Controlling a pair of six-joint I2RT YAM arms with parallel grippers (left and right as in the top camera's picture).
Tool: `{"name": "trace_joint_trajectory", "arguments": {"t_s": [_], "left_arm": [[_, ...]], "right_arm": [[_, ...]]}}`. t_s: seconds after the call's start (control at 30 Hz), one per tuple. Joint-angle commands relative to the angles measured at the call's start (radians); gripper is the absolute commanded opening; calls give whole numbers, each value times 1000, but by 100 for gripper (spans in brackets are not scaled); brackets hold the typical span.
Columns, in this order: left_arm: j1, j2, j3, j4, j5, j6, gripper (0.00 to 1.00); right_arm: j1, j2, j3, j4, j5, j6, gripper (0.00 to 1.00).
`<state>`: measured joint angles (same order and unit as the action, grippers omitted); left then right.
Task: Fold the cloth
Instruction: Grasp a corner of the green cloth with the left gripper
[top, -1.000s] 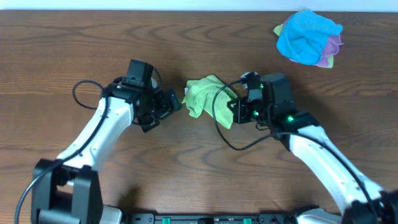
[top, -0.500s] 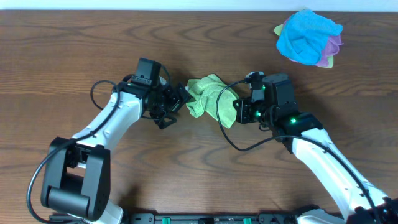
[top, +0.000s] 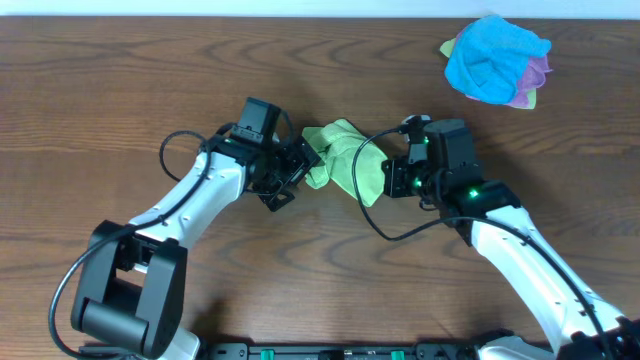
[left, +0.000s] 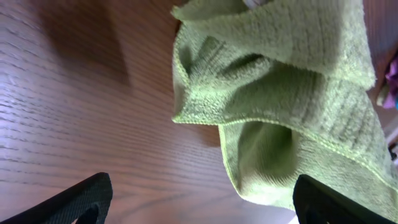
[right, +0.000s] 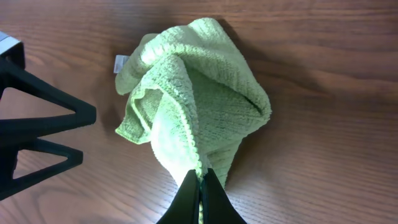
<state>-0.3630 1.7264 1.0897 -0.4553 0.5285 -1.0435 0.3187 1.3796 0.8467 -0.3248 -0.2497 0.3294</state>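
Cloth (right: 199, 93) in pinch of R hand (right: 199, 182); L hand (top: 305, 170) spread wide beside.

Seen from overhead, the cloth (top: 340, 155) hangs by a raised corner over the table (top: 120, 80), near its middle. The left gripper (top: 303, 166) sits at the cloth's 8 o'clock, just beside its edge, with its two fingers apart and the cloth ahead of the gap between them. The right gripper (top: 387, 183) is at the cloth's 4 o'clock, its fingertips meeting on a corner of the cloth there. A pile of other cloths (top: 495, 60) lies at 2 o'clock from the cloth, well apart, near the table's far right corner. In the right wrist view a tag (right: 120, 63) sits on the cloth's 10 o'clock edge, on the side toward the left gripper.
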Motion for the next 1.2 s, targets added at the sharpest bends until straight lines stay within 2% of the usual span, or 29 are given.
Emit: {"name": "trace_joint_trajectory", "arguments": {"t_s": [0.0, 0.3, 0.63, 1.03, 1.17], "left_arm": [[-3, 9, 2, 11, -65, -20, 95], [-10, 19, -83, 142, -31, -103, 98], [-44, 20, -178, 309, -48, -198, 95], [-47, 23, -186, 356, -143, -214, 94], [-59, 49, -186, 397, -135, -228, 94]], "right_arm": [[-9, -29, 16, -2, 11, 7, 1], [-9, -40, 16, -8, 10, 7, 1], [-9, -40, 16, -8, 6, 15, 1], [-9, -40, 16, -8, -13, 15, 1], [-9, -40, 16, -8, -14, 15, 1]]}}
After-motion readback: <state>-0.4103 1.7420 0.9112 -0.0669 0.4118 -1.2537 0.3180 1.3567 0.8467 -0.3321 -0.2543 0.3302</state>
